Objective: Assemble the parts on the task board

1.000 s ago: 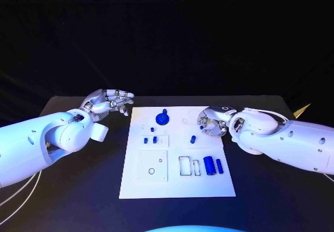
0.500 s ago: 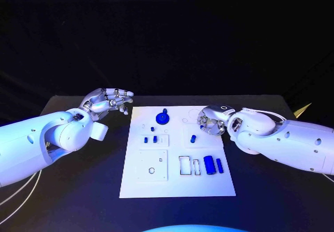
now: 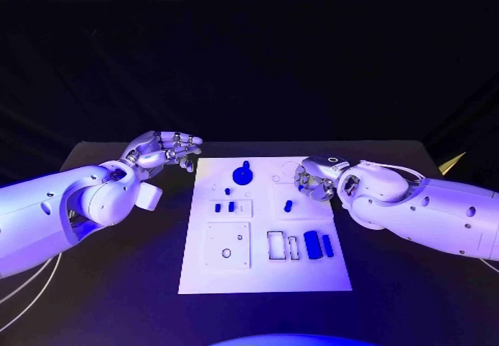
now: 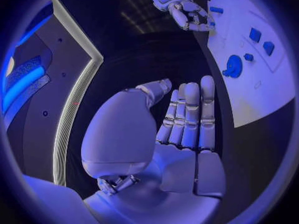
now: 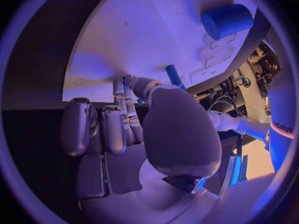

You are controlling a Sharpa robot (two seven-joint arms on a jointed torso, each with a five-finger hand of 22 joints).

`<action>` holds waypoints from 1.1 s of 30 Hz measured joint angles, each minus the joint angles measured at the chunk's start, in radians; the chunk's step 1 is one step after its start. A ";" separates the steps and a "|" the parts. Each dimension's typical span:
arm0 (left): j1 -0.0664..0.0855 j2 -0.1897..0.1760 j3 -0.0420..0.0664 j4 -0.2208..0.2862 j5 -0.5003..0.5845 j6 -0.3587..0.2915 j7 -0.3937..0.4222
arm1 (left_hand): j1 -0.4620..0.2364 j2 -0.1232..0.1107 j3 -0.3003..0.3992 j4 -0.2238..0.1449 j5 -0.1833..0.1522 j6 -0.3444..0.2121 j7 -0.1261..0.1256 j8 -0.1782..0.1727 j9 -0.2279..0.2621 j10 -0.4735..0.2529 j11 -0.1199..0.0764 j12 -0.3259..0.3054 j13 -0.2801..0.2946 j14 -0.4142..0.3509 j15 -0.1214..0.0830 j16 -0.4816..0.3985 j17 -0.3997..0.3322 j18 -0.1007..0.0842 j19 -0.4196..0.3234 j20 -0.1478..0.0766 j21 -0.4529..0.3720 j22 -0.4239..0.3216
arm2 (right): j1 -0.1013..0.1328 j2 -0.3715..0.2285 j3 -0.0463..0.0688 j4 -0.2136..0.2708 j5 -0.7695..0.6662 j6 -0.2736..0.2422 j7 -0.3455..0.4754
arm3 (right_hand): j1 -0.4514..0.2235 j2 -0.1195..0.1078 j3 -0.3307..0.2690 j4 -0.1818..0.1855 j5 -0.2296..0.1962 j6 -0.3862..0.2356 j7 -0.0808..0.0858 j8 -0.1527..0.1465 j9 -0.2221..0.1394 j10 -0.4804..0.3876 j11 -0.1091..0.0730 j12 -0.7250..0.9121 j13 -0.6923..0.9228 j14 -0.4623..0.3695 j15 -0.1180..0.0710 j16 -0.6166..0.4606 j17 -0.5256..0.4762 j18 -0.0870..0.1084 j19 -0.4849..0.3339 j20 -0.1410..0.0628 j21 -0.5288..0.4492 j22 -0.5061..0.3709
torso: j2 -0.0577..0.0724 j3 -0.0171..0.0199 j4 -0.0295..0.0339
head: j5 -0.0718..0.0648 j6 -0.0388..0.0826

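Note:
The white task board [image 3: 265,277] lies mid-table. At its far end sits a round blue part [image 3: 241,174] [image 4: 233,65]. Small blue pegs [image 3: 223,207] stand left of centre, and one blue peg [image 3: 288,206] [image 5: 174,76] stands right of centre. A thick blue cylinder [image 3: 313,245] [image 5: 227,20] and a thinner one [image 3: 327,246] lie near the right edge. My right hand [image 3: 315,179] [image 5: 124,119] hovers over the board's far right edge, fingers curled to the thumb, a small blue part at their tips. My left hand [image 3: 166,150] [image 4: 187,119] is raised off the far left corner, fingers extended, holding nothing.
The board has a square plate with holes [image 3: 228,246] at near left and two rectangular slots [image 3: 283,246] beside the cylinders. Black tabletop [image 3: 115,288] surrounds the board on both sides and in front.
My right hand has shifted slightly toward the far edge with its fingers curling in. The left arm and the parts on the board have stayed put.

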 measured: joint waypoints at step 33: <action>0.000 -0.002 0.000 -0.004 -0.002 0.017 -0.003 | 0.013 0.013 0.000 -0.006 0.006 -0.004 0.003 0.000 -0.003 0.000 0.000 0.000 0.000 0.003 -0.003 0.004 0.003 0.000 0.009 -0.002 0.000 -0.001 | -0.022 -0.019 -0.010 0.023 0.015 -0.114 -0.028 | -0.013 0.024 0.007 -0.015 -0.003 0.007 0.000 0.002 0.012 0.019 0.001 -0.031 -0.014 0.000 -0.007 0.000 -0.001 0.000 0.000 0.000 0.035 0.000 | -0.001 -0.0012 0.0011 | -0.003 0.000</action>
